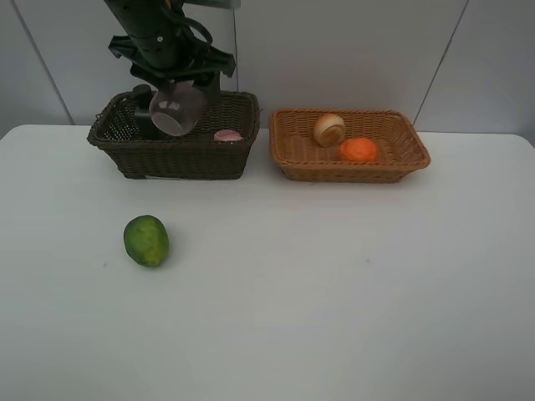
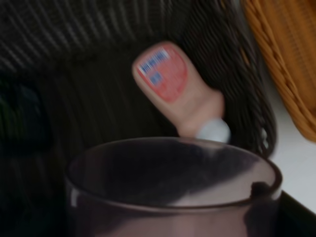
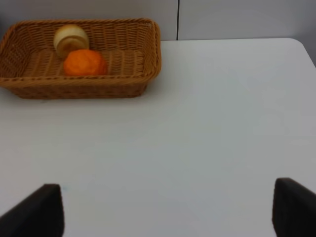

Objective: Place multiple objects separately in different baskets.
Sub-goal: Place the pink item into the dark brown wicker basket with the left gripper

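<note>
The pink bottle (image 2: 173, 94) carries a red label (image 2: 163, 74) with blue print, too blurred to read.

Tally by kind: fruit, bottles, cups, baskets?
Fruit: 3 (green fruit, orange, pale fruit)
Bottles: 1 (pink bottle); dark shape beside cup unclear
Cups: 1 (cup)
Baskets: 2 (dark basket, tan basket)
Total: 7

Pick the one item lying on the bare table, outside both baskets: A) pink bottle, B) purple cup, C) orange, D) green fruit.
D: the green fruit lies alone on the white table, while the orange is in the tan basket, the pink bottle in the dark basket, and the purple cup hangs in the left gripper.
</note>
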